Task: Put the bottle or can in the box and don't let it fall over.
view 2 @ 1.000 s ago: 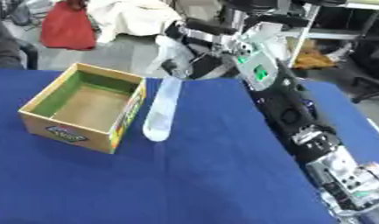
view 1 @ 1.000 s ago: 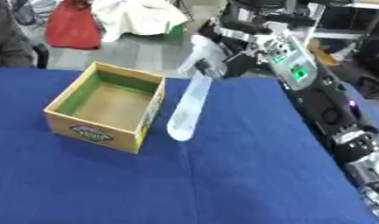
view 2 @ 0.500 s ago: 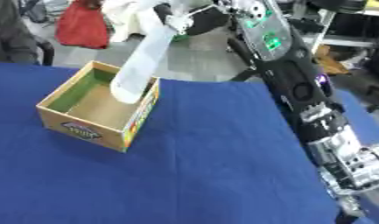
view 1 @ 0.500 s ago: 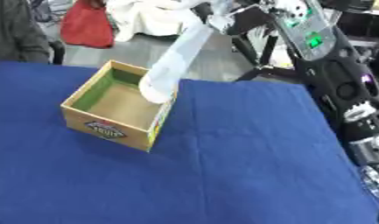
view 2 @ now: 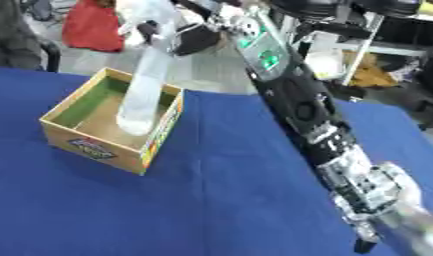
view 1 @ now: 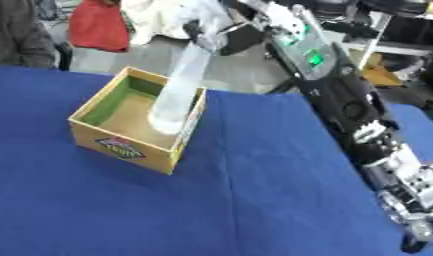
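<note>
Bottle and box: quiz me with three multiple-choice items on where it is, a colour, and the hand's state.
1. Where is the lower end of the clear bottle?
A. Inside the box
B. On the cloth beside the box
C. Off the table

2. What colour is the table cloth?
A. Red
B. Blue
C. White

3. What is the right hand doing?
A. Resting open on the table
B. Holding the bottle's top
C. Pushing the box

Answers: 1 A, its base sits within the cardboard box walls. 2 B, the cloth is blue. 3 B, the hand is closed round the tilted bottle's upper end.
</note>
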Robot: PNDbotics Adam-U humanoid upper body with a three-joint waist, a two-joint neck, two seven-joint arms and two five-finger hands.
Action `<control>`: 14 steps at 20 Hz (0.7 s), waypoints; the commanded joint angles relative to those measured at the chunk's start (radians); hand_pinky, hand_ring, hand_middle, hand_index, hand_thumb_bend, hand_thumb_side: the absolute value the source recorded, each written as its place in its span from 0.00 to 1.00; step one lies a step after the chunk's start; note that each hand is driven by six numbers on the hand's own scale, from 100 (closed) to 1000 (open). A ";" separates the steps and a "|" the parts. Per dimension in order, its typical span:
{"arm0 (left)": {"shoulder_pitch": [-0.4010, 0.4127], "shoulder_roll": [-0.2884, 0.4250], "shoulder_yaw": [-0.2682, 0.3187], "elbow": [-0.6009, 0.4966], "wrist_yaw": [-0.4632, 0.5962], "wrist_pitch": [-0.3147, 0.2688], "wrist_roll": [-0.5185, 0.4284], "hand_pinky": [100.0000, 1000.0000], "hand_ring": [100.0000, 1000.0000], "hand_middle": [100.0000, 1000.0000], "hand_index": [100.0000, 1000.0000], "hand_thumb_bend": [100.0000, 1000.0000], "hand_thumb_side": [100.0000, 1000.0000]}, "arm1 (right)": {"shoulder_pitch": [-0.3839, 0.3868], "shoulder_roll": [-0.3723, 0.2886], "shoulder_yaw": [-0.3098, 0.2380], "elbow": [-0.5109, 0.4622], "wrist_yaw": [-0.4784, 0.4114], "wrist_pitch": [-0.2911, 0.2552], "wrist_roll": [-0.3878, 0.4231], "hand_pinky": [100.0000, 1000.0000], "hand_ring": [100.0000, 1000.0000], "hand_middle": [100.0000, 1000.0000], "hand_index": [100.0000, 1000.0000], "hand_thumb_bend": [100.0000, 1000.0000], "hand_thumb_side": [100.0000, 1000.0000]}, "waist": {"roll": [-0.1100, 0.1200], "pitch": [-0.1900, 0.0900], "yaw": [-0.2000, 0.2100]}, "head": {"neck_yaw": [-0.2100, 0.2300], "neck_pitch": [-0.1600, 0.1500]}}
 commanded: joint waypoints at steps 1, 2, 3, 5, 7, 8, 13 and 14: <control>-0.015 0.018 -0.003 -0.016 0.007 -0.002 -0.007 0.57 0.61 0.55 0.87 0.36 0.69 | -0.020 0.016 -0.009 0.024 0.056 -0.022 -0.029 0.15 0.45 0.40 0.35 0.00 0.22 | 0.006 -0.008 0.003 | -0.014 -0.017; -0.016 0.018 -0.003 -0.016 0.008 -0.002 -0.007 0.57 0.61 0.55 0.87 0.36 0.69 | -0.021 0.021 -0.008 0.026 0.073 -0.028 -0.043 0.16 0.45 0.41 0.36 0.00 0.21 | 0.005 -0.007 0.003 | -0.015 -0.017; -0.016 0.018 -0.003 -0.016 0.008 -0.002 -0.007 0.57 0.61 0.55 0.87 0.36 0.69 | -0.021 0.024 -0.006 0.028 0.090 -0.034 -0.057 0.18 0.47 0.42 0.37 0.00 0.22 | 0.005 -0.007 0.004 | -0.015 -0.018; -0.017 0.018 -0.004 -0.016 0.009 -0.002 -0.008 0.57 0.61 0.55 0.87 0.36 0.69 | -0.020 0.028 0.000 0.030 0.127 -0.045 -0.080 0.35 0.60 0.56 0.53 0.00 0.18 | 0.003 -0.006 0.004 | -0.017 -0.019; -0.017 0.018 -0.004 -0.016 0.009 -0.002 -0.008 0.57 0.61 0.55 0.87 0.36 0.69 | -0.018 0.029 0.006 0.032 0.166 -0.056 -0.088 0.52 0.77 0.76 0.76 0.00 0.15 | 0.003 -0.007 0.003 | -0.017 -0.019; -0.017 0.018 -0.004 -0.016 0.009 -0.002 -0.008 0.57 0.61 0.55 0.87 0.36 0.69 | -0.018 0.029 0.008 0.034 0.186 -0.062 -0.087 0.57 0.82 0.81 0.82 0.00 0.14 | 0.003 -0.007 0.002 | -0.017 -0.019; -0.017 0.018 -0.004 -0.017 0.010 -0.002 -0.007 0.57 0.61 0.55 0.87 0.36 0.69 | -0.018 0.021 0.004 0.027 0.280 -0.077 -0.091 0.87 1.00 1.00 1.00 0.00 0.29 | 0.003 -0.007 0.000 | -0.018 -0.021; -0.017 0.018 -0.004 -0.017 0.010 -0.002 -0.007 0.57 0.61 0.55 0.87 0.37 0.69 | -0.018 0.019 0.002 0.023 0.298 -0.077 -0.101 0.92 1.00 1.00 1.00 0.00 0.37 | 0.003 -0.007 0.000 | -0.018 -0.021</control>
